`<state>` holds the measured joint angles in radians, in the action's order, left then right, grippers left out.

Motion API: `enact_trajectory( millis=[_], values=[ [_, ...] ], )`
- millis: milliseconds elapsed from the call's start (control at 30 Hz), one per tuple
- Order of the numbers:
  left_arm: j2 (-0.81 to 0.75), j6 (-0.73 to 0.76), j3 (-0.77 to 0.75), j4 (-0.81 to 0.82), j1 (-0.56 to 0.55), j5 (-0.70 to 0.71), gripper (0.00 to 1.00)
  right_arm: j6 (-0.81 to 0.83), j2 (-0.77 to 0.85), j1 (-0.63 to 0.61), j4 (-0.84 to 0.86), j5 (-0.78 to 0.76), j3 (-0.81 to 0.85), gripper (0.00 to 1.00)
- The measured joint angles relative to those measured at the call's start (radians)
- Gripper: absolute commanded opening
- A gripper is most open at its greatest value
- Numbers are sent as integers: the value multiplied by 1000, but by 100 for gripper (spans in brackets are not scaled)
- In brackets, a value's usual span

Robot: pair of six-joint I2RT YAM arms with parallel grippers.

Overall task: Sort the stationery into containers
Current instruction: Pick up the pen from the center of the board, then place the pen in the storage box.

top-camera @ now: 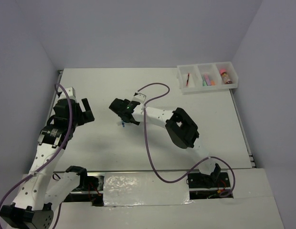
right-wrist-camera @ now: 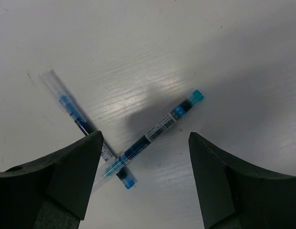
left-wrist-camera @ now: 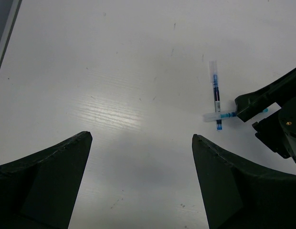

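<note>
Right gripper (right-wrist-camera: 144,143) hung low over the middle of the table (top-camera: 138,86), its jaws spread wide and holding nothing, one finger either side of a pair of crossed pens. Both were thin, clear-barrelled and blue-inked. The teal-tipped pen (right-wrist-camera: 160,126) slanted across the lower end of the other blue pen (right-wrist-camera: 71,107), seemingly on top of it. Left gripper (left-wrist-camera: 142,138) was likewise open and empty, off to the left and well apart from them.

Such pens are probably light, stiff and rather slick — apt to roll or skid on the smooth board. The labelled mid-barrel of the teal-tipped pen looked the best hold, away from the crossing, so the other is not dragged along.

Counted: two pens on the table, none held. The white tray (top-camera: 207,88) at the far right corner had three compartments — a red pen (top-camera: 187,78) in the left, highlighters (top-camera: 207,80) too small to count in the middle, one pink-capped tube (top-camera: 226,75) in the right.
</note>
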<state>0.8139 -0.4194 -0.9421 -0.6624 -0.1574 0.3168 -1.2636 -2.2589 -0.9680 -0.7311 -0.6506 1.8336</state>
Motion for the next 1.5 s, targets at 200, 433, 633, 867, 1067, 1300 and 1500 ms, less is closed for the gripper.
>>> enact_trajectory(
  millis=[200,433,633,867,1067,1300,1500],
  values=[
    [-4,1,0,10,0,-31,99,-53,-26,0,-13,6,46,79],
    [-19,1,0,12,0,-35,99,-105,-53,0,-39,20,38,69],
    [-21,1,0,12,0,-36,99,-131,-45,2,-36,15,5,44],
    [-27,2,0,12,0,-35,99,-139,-39,18,-22,43,-9,25],
    [-28,2,0,12,0,-35,99,-156,19,36,52,76,-110,0],
    [-28,1,0,11,-25,-26,99,7,273,113,202,114,-412,0],
    [-4,0,0,12,-29,-30,99,478,472,452,335,233,-441,0]
  ],
)
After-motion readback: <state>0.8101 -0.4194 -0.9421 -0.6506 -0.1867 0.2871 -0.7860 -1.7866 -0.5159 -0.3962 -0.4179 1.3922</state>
